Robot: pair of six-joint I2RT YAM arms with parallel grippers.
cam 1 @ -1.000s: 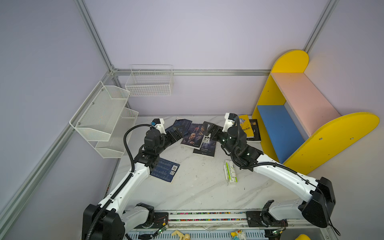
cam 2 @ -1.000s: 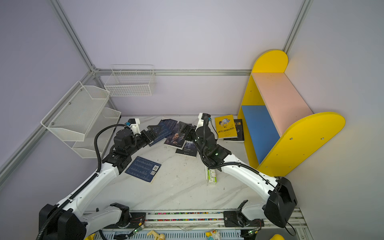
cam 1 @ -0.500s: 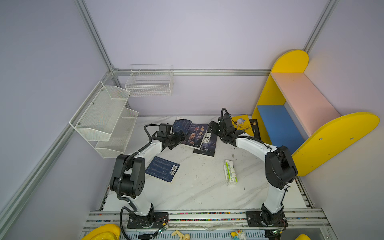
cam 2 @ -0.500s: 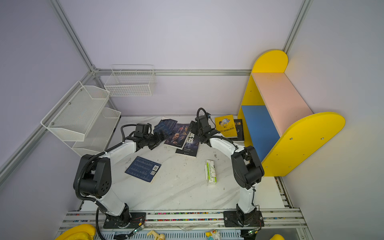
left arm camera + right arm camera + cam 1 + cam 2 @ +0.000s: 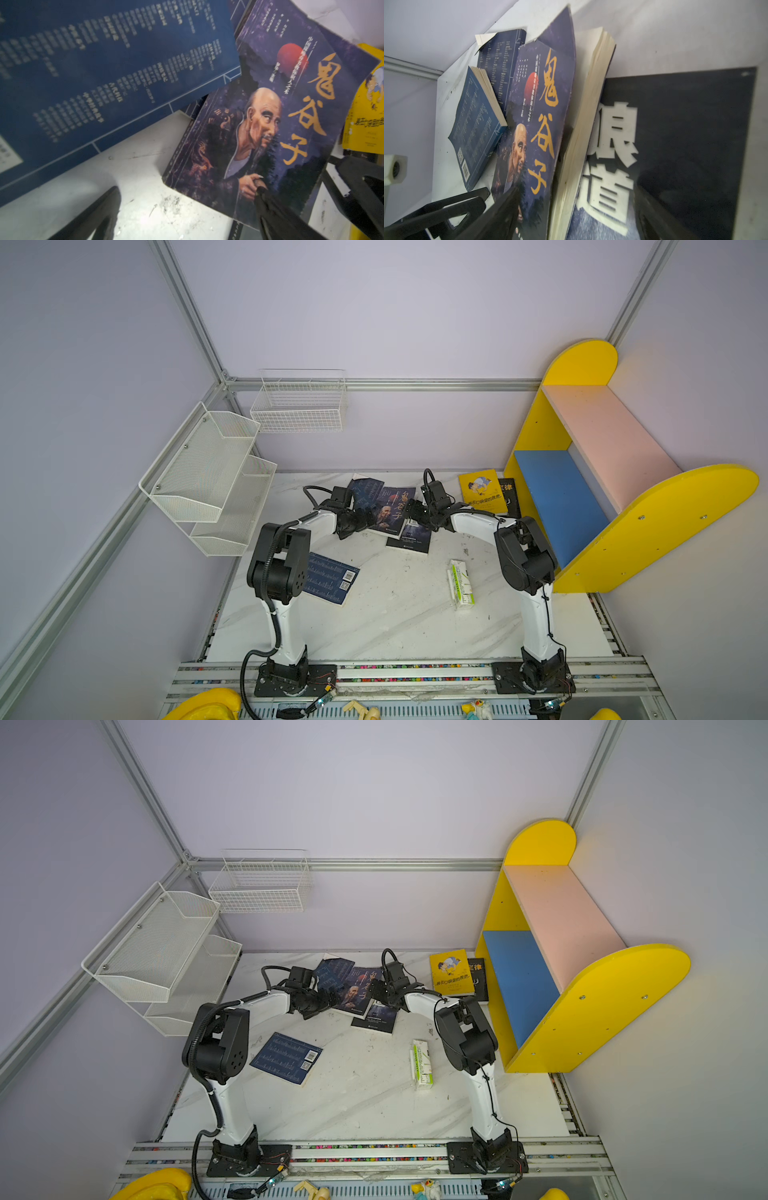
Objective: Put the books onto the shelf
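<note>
L fingers (image 5: 97, 214) released, spread wide: 1 tip on desk (image 5: 395, 614), other over corner of purple portrait bk (image 5: 390, 510). R fingers (image 5: 654, 224) apart too, straddling that bk's page edge (no clamp visible), 1 tip above black bk (image 5: 409, 537). Portrait bk: back-centre of desk, overlapping navy bks (image 5: 368, 489). Yellow bk (image 5: 482, 491): on desk just beside shelf (image 5: 665, 514). 1 more navy bk (image 5: 332, 578): alone, L side of desk.

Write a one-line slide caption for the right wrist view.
Right wrist view: right gripper, jaws open, straddles the page edge of the portrait book lying on the black book.
</note>
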